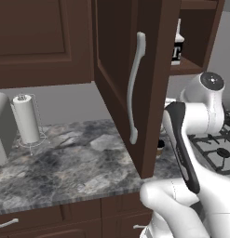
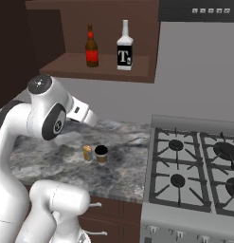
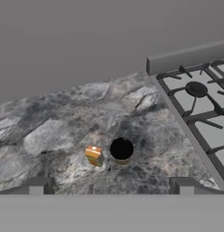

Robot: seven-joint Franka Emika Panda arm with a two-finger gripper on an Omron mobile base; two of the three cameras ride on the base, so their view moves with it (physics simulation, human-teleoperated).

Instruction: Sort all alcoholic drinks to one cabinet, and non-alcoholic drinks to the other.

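Observation:
Both bottles stand on the shelf of an open dark wood cabinet (image 2: 137, 66): the brown one with a red label (image 2: 92, 47) on the left and the white one with the "T" label (image 2: 124, 47) on the right. That cabinet's door (image 1: 116, 56), with its long curved silver handle (image 1: 135, 88), is swung open and hides part of the white bottle (image 1: 178, 46). Down on the counter, the yellow-orange drink carton sits close beside the tan coffee cup with a dark lid (image 3: 121, 150). My gripper (image 3: 111, 188) hovers above and in front of them, open and holding nothing.
A gas stove (image 2: 194, 166) borders the marble counter (image 2: 123, 175) on the right, under a grey range hood (image 2: 199, 9). A closed wall cabinet (image 1: 32, 42) hangs to the left of the open door. A paper towel roll (image 1: 27, 120) and a grey appliance (image 1: 1, 135) stand at the counter's left.

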